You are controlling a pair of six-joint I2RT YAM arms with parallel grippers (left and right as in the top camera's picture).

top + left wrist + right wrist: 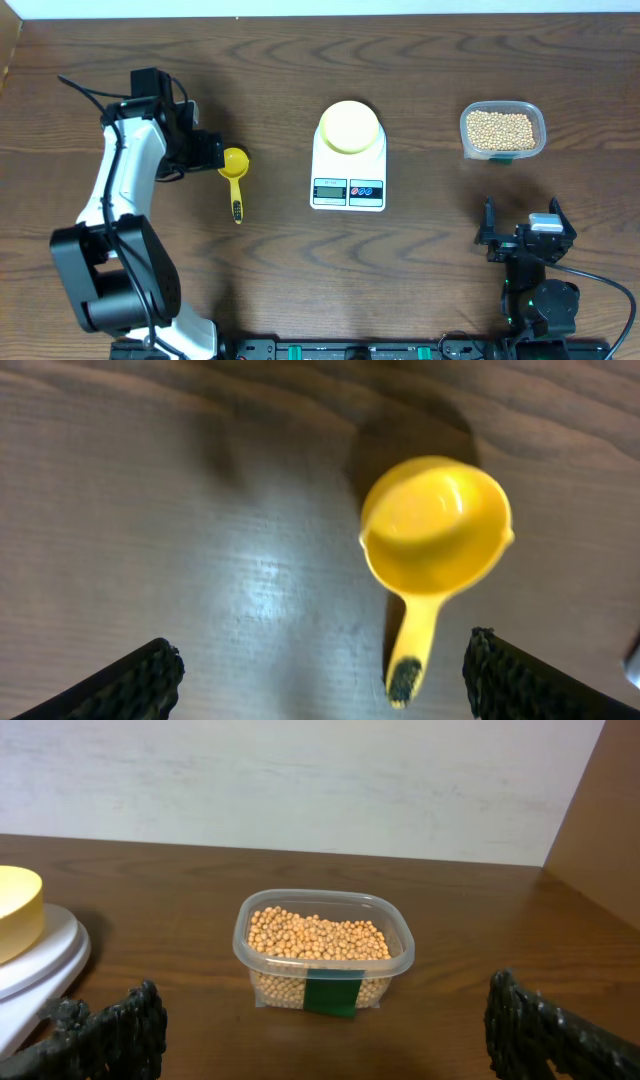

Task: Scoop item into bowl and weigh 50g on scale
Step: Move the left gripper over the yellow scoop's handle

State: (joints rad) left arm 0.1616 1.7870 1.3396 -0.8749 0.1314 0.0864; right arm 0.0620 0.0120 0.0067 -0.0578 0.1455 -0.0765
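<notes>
Currently: my left pincer released, spread over yellow scoop on worktop; my right pincer likewise released, empty.

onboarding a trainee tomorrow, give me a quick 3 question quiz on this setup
1. Which hand is nearest the yellow scoop?
2. True or false: the bowl sits on the scale.
3. The beans are in: A) the clear tub B) the bowl C) the scoop
Key: 1 left hand; 2 true; 3 A.
</notes>
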